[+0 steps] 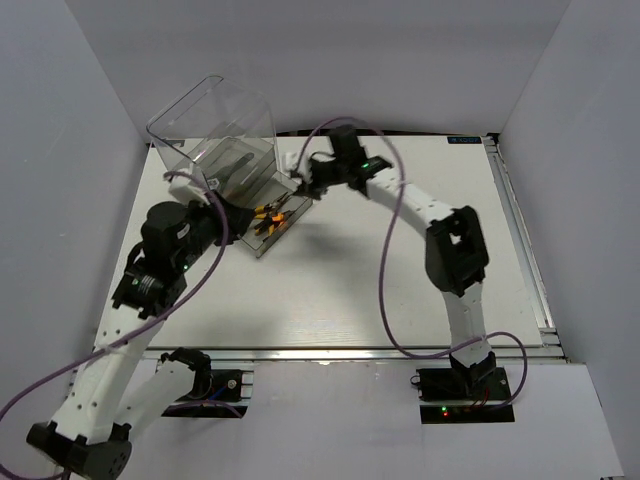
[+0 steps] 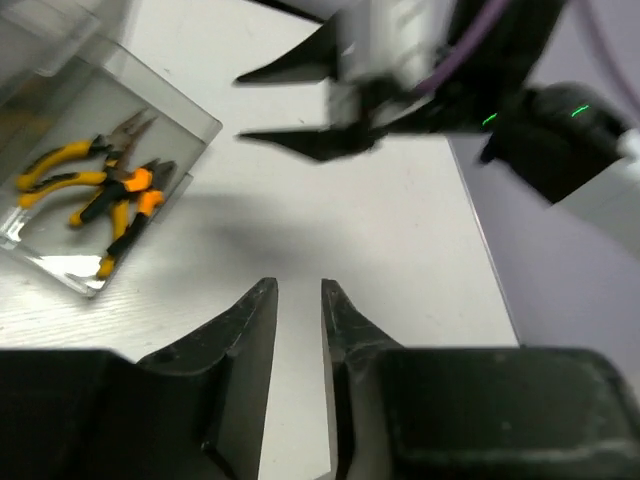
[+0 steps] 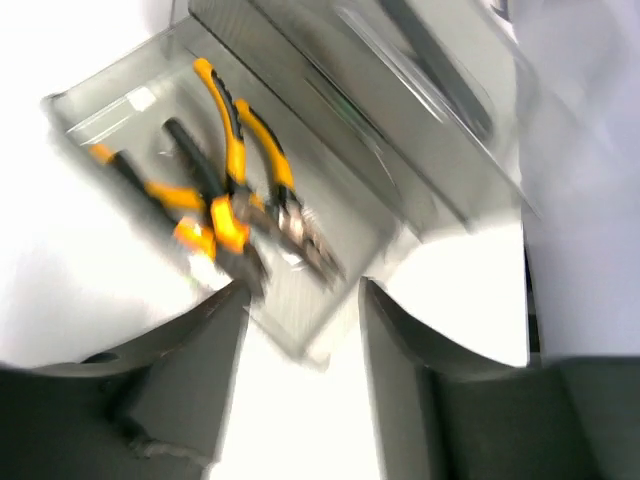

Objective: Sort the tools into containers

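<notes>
Right arm [image 1: 440, 215] outstretched — end effector [image 3: 302, 290] spread beside drawer [image 3: 125, 115] of pliers [image 3: 228, 185]

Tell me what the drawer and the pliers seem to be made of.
Drawer: clear grey-tinted plastic, glossy; the white table shows through its floor and its edges catch light. Pliers: dull grey metal heads, probably steel; handles wear yellow or orange-and-black sleeves, likely rubber or soft plastic.

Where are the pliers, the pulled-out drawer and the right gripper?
pliers [image 2: 128, 182], left wrist view, on the orange grips mid-pile.
drawer [image 2: 95, 100], left wrist view, on its bare floor.
right gripper [image 3: 303, 292], right wrist view, midway between its open fingertips.
</notes>
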You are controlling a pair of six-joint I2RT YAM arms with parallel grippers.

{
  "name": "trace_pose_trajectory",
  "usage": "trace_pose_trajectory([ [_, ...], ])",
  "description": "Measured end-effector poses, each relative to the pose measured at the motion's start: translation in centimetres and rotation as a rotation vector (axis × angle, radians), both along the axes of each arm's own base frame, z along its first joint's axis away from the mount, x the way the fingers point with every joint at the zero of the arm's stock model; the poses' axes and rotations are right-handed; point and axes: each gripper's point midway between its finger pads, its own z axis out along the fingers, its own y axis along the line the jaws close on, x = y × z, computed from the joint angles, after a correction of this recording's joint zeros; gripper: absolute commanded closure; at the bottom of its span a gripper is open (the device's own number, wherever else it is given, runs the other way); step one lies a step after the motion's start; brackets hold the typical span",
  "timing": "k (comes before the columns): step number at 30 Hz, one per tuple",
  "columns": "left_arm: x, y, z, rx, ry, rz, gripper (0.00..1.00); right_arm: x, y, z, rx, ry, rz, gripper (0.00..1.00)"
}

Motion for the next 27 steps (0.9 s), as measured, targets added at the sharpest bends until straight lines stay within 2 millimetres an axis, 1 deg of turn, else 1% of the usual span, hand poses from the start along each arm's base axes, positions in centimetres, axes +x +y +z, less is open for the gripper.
trace_pose_trajectory([
  [1,0.4,-0.7,-0.5,0.006,0.015,-0.030,0.82,0.2,-1.7,1.5,0.028,0.045,0.007,0.53],
  [2,0.8,-1.4,-0.9,0.003,0.031,-0.060,0.87,0.3,-3.7,3.0,0.051,0.087,0.007,0.58],
  [3,1.3,-2.2,-1.7,0.008,0.053,-0.093,0.89,0.4,-5.6,4.0,0.066,0.124,0.000,0.66],
  [4,1.8,-3.0,-2.7,0.015,0.085,-0.125,0.90,0.5,-7.6,4.6,0.075,0.154,-0.015,0.69],
  [5,2.4,-3.7,-3.8,0.020,0.120,-0.154,0.92,0.3,-9.7,5.1,0.082,0.190,-0.032,0.75],
  [6,3.0,-4.4,-5.0,0.028,0.160,-0.179,0.92,-0.1,-11.3,5.2,0.090,0.223,-0.048,0.78],
  [7,3.6,-4.9,-6.4,0.037,0.202,-0.198,0.92,-0.9,-12.6,4.9,0.091,0.266,-0.060,0.80],
  [8,4.1,-5.5,-7.9,0.050,0.248,-0.217,0.92,-1.9,-13.7,4.3,0.093,0.316,-0.071,0.82],
  [9,4.6,-5.9,-9.3,0.064,0.286,-0.231,0.93,-2.8,-14.4,3.7,0.093,0.363,-0.080,0.83],
  [11,5.3,-6.7,-12.0,0.102,0.361,-0.257,0.92,-4.4,-15.3,2.2,0.089,0.444,-0.092,0.84],
  [12,5.6,-7.1,-12.9,0.122,0.388,-0.270,0.92,-5.2,-15.5,1.4,0.086,0.486,-0.098,0.84],
  [14,6.3,-8.5,-14.8,0.177,0.429,-0.309,0.91,-6.1,-16.1,0.0,0.079,0.554,-0.119,0.84],
  [17,7.4,-10.5,-17.0,0.258,0.462,-0.354,0.91,-6.6,-16.7,-1.1,0.077,0.612,-0.147,0.84],
  [20,8.2,-11.4,-20.2,0.343,0.504,-0.370,0.91,-6.4,-17.2,-1.1,0.085,0.631,-0.171,0.84],
  [23,8.9,-11.0,-23.4,0.426,0.559,-0.362,0.91,-6.0,-17.5,-0.6,0.100,0.622,-0.184,0.84],
  [25,9.5,-10.7,-24.8,0.469,0.579,-0.357,0.91,-5.9,-17.6,-0.3,0.107,0.617,-0.187,0.84],
  [27,10.1,-10.4,-25.6,0.501,0.586,-0.356,0.90,-5.8,-17.6,-0.2,0.111,0.619,-0.190,0.84],
])
